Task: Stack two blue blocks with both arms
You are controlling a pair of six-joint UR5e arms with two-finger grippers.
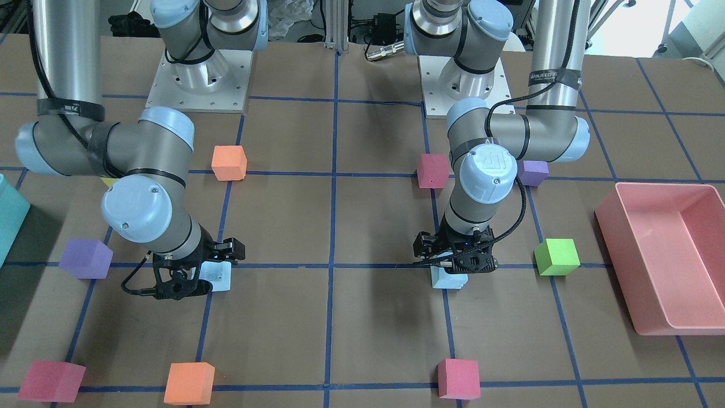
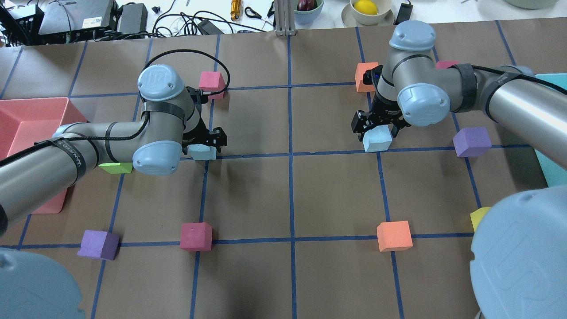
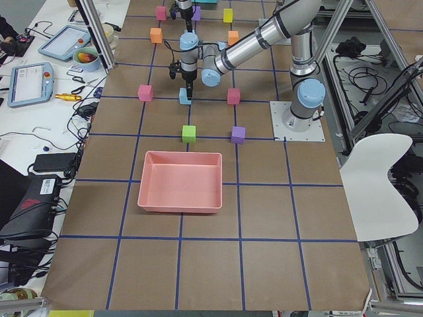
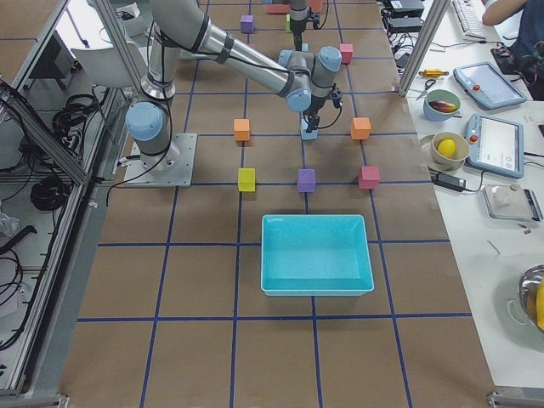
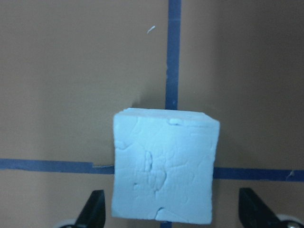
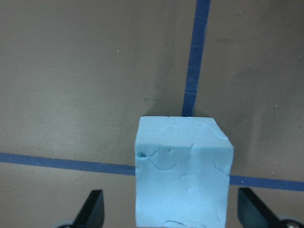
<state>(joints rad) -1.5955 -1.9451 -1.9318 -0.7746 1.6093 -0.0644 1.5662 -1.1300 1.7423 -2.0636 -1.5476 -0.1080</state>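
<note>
Two pale blue blocks rest on the brown table at blue tape crossings. My left gripper (image 2: 206, 142) is lowered over one blue block (image 2: 204, 153), which also shows in the front view (image 1: 449, 279). In the left wrist view this block (image 5: 164, 166) sits between the two fingertips (image 5: 93, 209), with a gap on each side. My right gripper (image 2: 376, 126) is lowered over the other blue block (image 2: 377, 138), which also shows in the front view (image 1: 217, 277). In the right wrist view this block (image 6: 183, 173) sits between spread fingertips (image 6: 91, 209). Both grippers are open.
A pink bin (image 2: 66, 108) stands at the left and a teal bin (image 2: 549, 79) at the right. Purple (image 2: 472, 141), orange (image 2: 394, 236), magenta (image 2: 195, 236) and green (image 2: 116, 167) cubes lie scattered around the arms.
</note>
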